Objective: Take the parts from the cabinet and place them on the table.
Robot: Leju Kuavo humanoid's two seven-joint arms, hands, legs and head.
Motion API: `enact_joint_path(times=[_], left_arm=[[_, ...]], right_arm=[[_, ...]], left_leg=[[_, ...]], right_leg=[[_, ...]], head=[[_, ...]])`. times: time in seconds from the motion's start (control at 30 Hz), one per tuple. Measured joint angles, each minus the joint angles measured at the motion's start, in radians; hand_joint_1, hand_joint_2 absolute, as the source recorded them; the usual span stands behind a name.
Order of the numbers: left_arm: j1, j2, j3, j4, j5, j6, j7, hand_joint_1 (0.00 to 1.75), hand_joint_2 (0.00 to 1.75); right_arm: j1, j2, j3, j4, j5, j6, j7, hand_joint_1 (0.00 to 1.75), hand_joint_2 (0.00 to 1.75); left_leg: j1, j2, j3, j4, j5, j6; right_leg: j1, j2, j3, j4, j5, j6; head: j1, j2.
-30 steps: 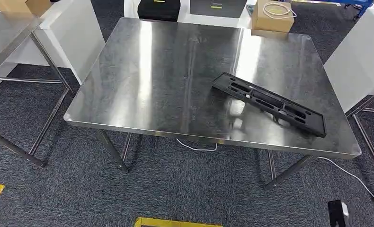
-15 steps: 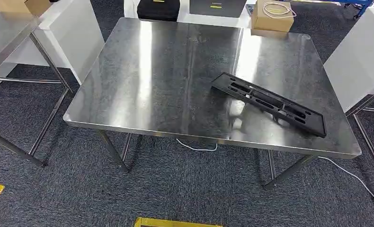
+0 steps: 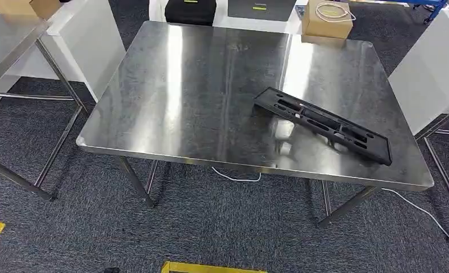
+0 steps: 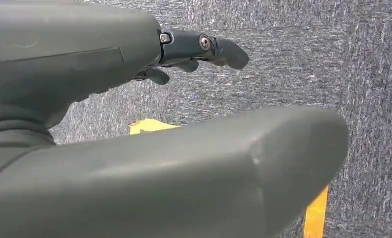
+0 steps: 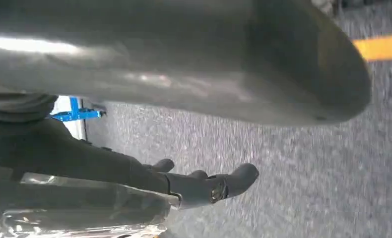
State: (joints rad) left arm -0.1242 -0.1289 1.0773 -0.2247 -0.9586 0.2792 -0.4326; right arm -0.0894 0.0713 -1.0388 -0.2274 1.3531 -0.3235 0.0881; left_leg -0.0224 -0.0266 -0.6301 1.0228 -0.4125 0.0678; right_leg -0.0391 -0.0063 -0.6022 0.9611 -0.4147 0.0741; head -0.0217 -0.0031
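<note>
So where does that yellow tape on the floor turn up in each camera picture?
Head view: yellow tape at the bottom edge, before the table.
Left wrist view: yellow tape on the floor beyond the left hand.
Right wrist view: yellow tape beyond the right hand.
Shared landmark: the grey carpet.

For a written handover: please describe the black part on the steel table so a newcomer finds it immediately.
Look at the large steel table in the middle. Near its front right corner lies a long, flat black part, set diagonally. Its slotted cut-outs mark it; nothing else lies on the tabletop.
</note>
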Motion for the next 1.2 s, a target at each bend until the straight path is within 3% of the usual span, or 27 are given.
enact_joint_path(times=[0.27,0.3,0.7,0.73,0.9,1.0,1.1,1.13,1.17,1.2], left_arm=[[0.0,0.002,-0.001,0.0,0.001,0.007,-0.001,0.0,0.0],[-0.001,0.002,-0.001,0.0,0.001,0.007,-0.001,0.0,0.0],[-0.001,0.004,-0.007,0.0,0.003,0.01,-0.003,0.0,0.0],[-0.001,0.005,-0.007,0.0,0.003,0.01,-0.004,0.0,0.0],[-0.002,0.007,-0.008,0.0,0.003,0.01,-0.004,0.0,0.0],[-0.002,0.01,-0.008,0.0,0.003,0.01,-0.004,0.0,0.0],[-0.002,0.012,-0.009,0.0,0.001,0.008,-0.004,0.0,0.0],[-0.003,0.015,-0.01,-0.002,0.001,0.008,-0.004,0.0,0.0],[-0.004,0.013,-0.011,-0.002,0.001,0.008,-0.004,0.0,0.0],[-0.005,0.014,-0.012,-0.002,0.0,0.008,-0.004,0.0,0.0]], right_arm=[[0.0,0.002,0.002,0.002,0.032,0.037,-0.002,0.0,0.0],[0.0,0.003,0.003,0.002,0.037,0.037,-0.004,0.0,1.75],[0.002,0.008,0.008,0.002,0.032,-0.054,-0.048,0.0,1.75],[0.002,0.009,0.008,0.002,0.03,-0.055,-0.048,0.0,0.0],[0.002,0.012,0.008,0.003,0.028,-0.057,-0.043,0.0,0.0],[0.003,0.016,0.008,0.003,0.028,-0.061,-0.039,0.0,0.0],[0.003,0.018,0.008,0.003,0.027,-0.063,-0.038,0.0,0.0],[0.004,0.022,0.008,0.005,0.027,-0.063,-0.038,0.0,0.0],[0.004,0.018,0.008,0.005,0.026,-0.064,-0.038,0.0,0.0],[0.004,0.018,0.008,0.005,0.025,-0.064,-0.037,0.0,0.0]], left_leg=[[0.0,0.0,0.0,0.0,0.0,0.0],[0.0,0.0,0.0,0.0,0.0,0.0],[0.0,0.0,0.0,0.0,0.0,0.0],[-0.002,0.0,0.0,0.001,0.0,0.0],[-0.007,0.0,0.0,0.001,-0.001,0.002],[-0.012,0.0,0.0,0.002,-0.001,0.008],[-0.017,0.001,0.001,0.001,0.0,0.02],[-0.011,0.004,0.005,-0.01,0.008,0.03],[-0.011,0.007,0.007,-0.01,0.009,0.033],[-0.012,0.01,0.005,-0.01,0.009,0.042]], right_leg=[[0.0,0.0,0.0,0.0,0.0,0.0],[0.0,0.0,0.0,0.0,0.0,0.0],[0.0,0.0,0.0,0.0,0.0,0.0],[-0.001,0.0,0.001,-0.001,0.001,0.001],[-0.004,0.0,0.005,-0.002,0.003,0.004],[-0.009,0.0,0.012,-0.004,0.007,0.011],[-0.014,0.0,0.013,-0.008,0.008,0.022],[-0.016,0.001,0.006,0.003,0.004,0.025],[-0.014,0.001,-0.009,0.042,-0.024,0.01],[-0.009,0.001,-0.039,0.116,-0.071,-0.008]], head=[[0.0,0.0],[0.0,0.0],[0.0,0.0],[0.001,0.0],[0.0,0.0],[0.0,0.0],[-0.001,0.0],[0.001,0.0],[0.001,0.0],[0.002,0.0]])
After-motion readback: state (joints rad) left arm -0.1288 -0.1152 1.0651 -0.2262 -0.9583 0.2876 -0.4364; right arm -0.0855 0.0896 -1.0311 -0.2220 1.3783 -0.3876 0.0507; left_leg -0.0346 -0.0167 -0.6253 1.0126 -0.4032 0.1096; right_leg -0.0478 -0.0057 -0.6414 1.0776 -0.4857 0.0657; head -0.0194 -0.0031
